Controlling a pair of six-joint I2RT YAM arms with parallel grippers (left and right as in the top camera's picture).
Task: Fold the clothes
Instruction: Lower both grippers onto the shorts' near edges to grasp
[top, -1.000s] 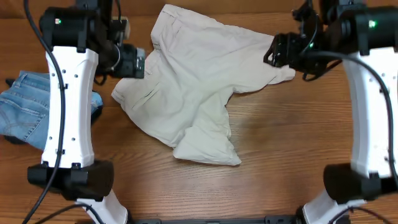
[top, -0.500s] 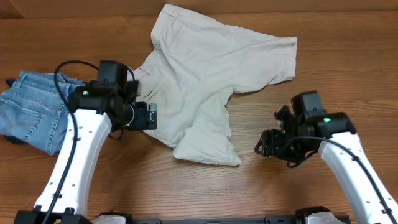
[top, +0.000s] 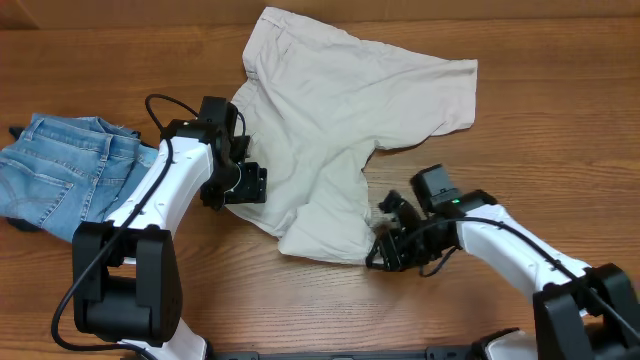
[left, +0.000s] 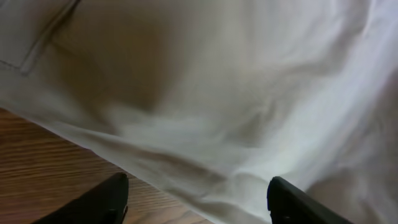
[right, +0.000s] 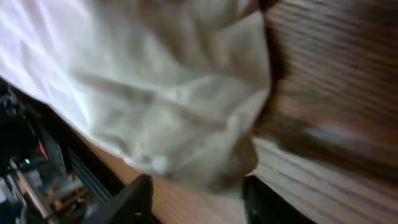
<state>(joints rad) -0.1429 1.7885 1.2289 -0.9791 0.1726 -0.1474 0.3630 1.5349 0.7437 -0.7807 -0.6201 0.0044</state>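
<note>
**Overhead view.** A pair of pale beige shorts (top: 340, 110) lies crumpled on a wooden table (top: 540, 150), reaching from the upper centre of the frame to the lower centre. One leg extends toward the upper right. The other is bunched at the lower centre. A pair of light-blue denim jeans (top: 55, 175) lies heaped at the left edge, apart from the shorts, with the left arm between the two garments. The left gripper (top: 243, 186) sits at the left border of the shorts. The right gripper (top: 384, 250) sits at the right corner of the bunched lower leg.

**Left wrist view.** Two dark fingertips (left: 104, 200) stand wide apart at the bottom of the frame, holding nothing. Beige cloth fills the frame above and between them, and a seam crosses the upper left. Bare wood shows at the lower left.

**Right wrist view (blurred).** The fingers (right: 129, 202) are spread at the bottom of the frame. A rumpled corner of the shorts hangs into the gap between them, ungripped. Table wood fills the right side.
</note>
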